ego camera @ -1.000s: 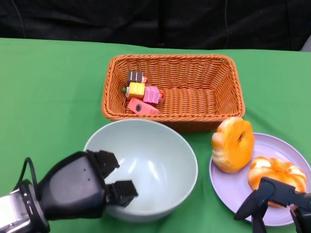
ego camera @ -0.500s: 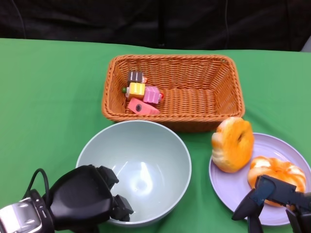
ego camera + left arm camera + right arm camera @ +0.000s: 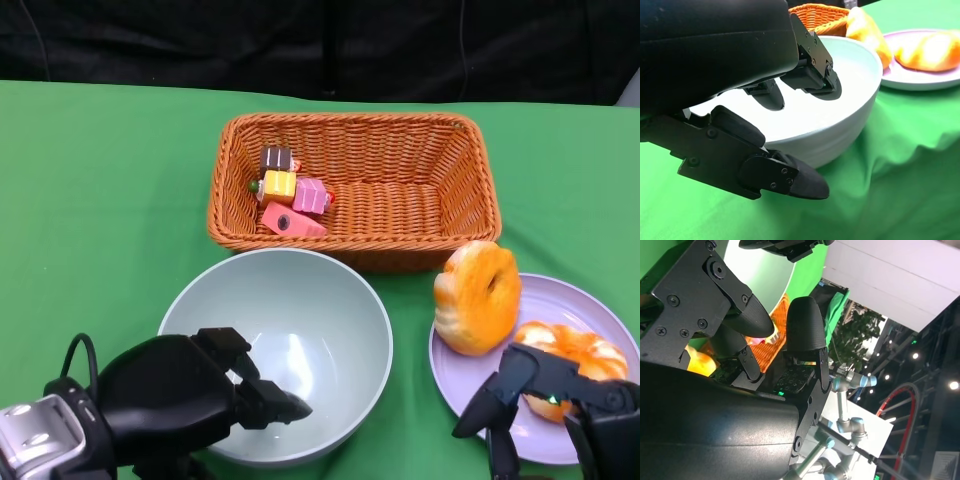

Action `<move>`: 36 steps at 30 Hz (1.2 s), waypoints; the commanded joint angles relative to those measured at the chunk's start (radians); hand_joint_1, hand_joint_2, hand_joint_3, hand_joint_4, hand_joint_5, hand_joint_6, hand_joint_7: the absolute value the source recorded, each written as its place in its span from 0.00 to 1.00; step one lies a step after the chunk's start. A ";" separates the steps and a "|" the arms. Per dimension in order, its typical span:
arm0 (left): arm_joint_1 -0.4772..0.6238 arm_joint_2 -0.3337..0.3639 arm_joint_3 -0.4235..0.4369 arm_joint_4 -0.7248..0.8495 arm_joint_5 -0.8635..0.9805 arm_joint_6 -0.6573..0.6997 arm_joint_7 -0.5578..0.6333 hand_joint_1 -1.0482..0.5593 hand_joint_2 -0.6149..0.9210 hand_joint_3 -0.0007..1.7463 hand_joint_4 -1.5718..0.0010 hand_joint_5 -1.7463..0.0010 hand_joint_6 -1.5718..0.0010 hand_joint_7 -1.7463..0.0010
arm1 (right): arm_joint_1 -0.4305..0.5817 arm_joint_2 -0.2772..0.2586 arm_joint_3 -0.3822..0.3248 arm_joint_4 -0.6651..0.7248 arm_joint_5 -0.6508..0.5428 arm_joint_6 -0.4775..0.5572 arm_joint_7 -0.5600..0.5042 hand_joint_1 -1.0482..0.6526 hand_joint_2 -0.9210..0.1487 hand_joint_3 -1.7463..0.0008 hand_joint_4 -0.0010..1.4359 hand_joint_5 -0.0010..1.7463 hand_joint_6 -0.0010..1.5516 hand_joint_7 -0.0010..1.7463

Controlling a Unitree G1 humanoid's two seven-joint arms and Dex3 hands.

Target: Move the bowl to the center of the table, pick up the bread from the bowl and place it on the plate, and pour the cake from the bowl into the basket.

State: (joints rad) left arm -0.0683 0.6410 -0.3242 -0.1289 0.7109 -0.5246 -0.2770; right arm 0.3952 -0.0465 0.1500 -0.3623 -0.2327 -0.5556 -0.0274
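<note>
Bowl (image 3: 290, 340) sits lower centre of the head view, upright on the green tabletop (image 3: 100, 190), empty. A second ago it stood a shade further right and nearer the basket; it has since come down level and settled.

Left hand (image 3: 190, 400), lower left, has let go of the near rim. Half a second back its fingers were hooked on the rim; now they are spread and reach over the rim into the bowl's hollow. The left wrist view shows fingers (image 3: 815, 82) above and below the wall, apart, clamped on nothing.

Cake pieces (image 3: 285, 195) lie in the left part of the basket (image 3: 420, 200). Two breads (image 3: 480, 295) rest on the purple plate (image 3: 590, 300), lower right.

Right hand (image 3: 540, 405) hovers at the plate's near edge, fingers apart, empty.

Judgement: all three parts look done; only withdrawing the hands remains.
</note>
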 commanded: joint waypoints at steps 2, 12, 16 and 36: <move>0.037 0.015 0.046 -0.032 -0.110 0.015 -0.035 0.16 1.00 0.12 0.90 0.62 0.73 1.00 | -0.019 0.000 0.012 -0.012 0.008 0.025 0.012 0.61 0.69 0.00 0.62 0.97 0.54 0.79; 0.210 -0.171 0.182 -0.133 -0.673 0.000 0.012 0.31 1.00 0.18 0.71 0.51 0.57 0.92 | -0.076 0.016 0.067 -0.008 -0.004 0.094 0.025 0.62 0.69 0.00 0.63 0.96 0.55 0.80; 0.268 -0.320 0.180 -0.191 -0.785 0.048 0.062 0.54 0.77 0.56 0.56 0.24 0.52 0.51 | -0.085 0.018 0.075 -0.001 -0.009 0.100 0.021 0.62 0.69 0.00 0.64 0.96 0.55 0.80; 0.395 -0.491 0.205 -0.183 -0.796 0.046 0.076 0.58 0.60 0.95 0.34 0.00 0.47 0.01 | -0.142 -0.010 0.064 0.195 0.077 -0.109 0.036 0.59 0.68 0.00 0.64 1.00 0.54 0.85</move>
State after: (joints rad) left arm 0.3313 0.1406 -0.1297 -0.3317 -0.0775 -0.4497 -0.1863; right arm 0.2590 -0.0473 0.2257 -0.1769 -0.1745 -0.6425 0.0068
